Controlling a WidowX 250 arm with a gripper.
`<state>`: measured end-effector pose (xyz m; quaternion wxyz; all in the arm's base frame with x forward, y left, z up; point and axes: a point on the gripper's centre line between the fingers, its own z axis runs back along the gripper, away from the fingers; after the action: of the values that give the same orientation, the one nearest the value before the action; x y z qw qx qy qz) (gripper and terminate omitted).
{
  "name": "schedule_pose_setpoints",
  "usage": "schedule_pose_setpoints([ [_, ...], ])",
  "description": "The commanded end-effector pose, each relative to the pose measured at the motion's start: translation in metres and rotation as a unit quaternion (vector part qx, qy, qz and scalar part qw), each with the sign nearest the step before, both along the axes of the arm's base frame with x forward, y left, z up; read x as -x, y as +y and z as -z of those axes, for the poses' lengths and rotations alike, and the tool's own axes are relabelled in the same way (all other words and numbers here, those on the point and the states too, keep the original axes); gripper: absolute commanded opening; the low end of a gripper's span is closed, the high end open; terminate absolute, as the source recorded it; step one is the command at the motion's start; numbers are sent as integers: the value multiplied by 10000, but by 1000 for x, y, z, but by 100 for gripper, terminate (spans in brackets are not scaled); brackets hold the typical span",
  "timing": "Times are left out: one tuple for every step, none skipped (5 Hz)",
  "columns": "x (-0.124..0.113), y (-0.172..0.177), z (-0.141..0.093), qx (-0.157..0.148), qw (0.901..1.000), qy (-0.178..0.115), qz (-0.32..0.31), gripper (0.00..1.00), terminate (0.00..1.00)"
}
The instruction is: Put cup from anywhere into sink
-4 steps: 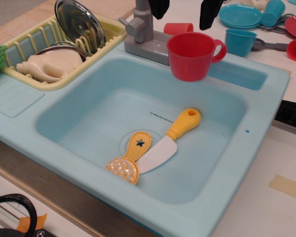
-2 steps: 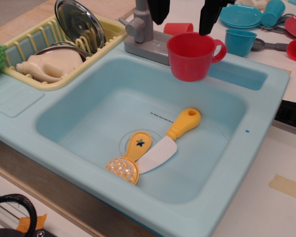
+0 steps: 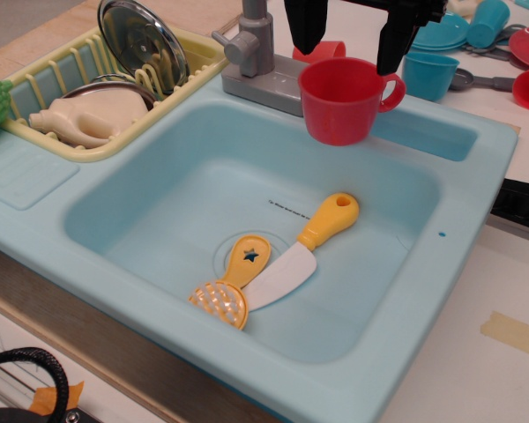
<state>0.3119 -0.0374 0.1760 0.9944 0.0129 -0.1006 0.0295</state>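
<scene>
Fingers: two black fingers hang from the top edge, spread wide apart, one on each side of the cup's mouth; they clamp nothing.
Gripper: the gripper sits just above the cup's rim, the left-hand finger near the faucet side, the other above the handle; whether either tip touches the rim cannot be told.
Cup: the red cup stands upright on the back ledge of the sink, its loop handle pointing right, its lower body overlapping the basin's back edge in view.
Sink: the light blue sink has a deep rectangular basin, and a small recess to the right of the cup.
Faucet: the grey faucet stands just left of the cup.
Basin contents: a yellow-handled knife and a yellow strainer spoon lie on the bottom, touching near the drain.
Dish rack: the yellow rack at the back left holds a metal lid and a cream bottle.
Beyond: a teal cup stands behind the recess; a small red cup is behind the big one.
</scene>
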Motion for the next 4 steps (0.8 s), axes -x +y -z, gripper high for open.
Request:
schedule_pose_setpoints([
  [-3,-14,3,219,9997,-44,85,100,0],
  [-1,-18,11,287,9996,-15,72,100,0],
  [-1,-17,23,330,9994,84,8,100,0],
  [-4,-16,32,346,9993,165,-39,100,0],
])
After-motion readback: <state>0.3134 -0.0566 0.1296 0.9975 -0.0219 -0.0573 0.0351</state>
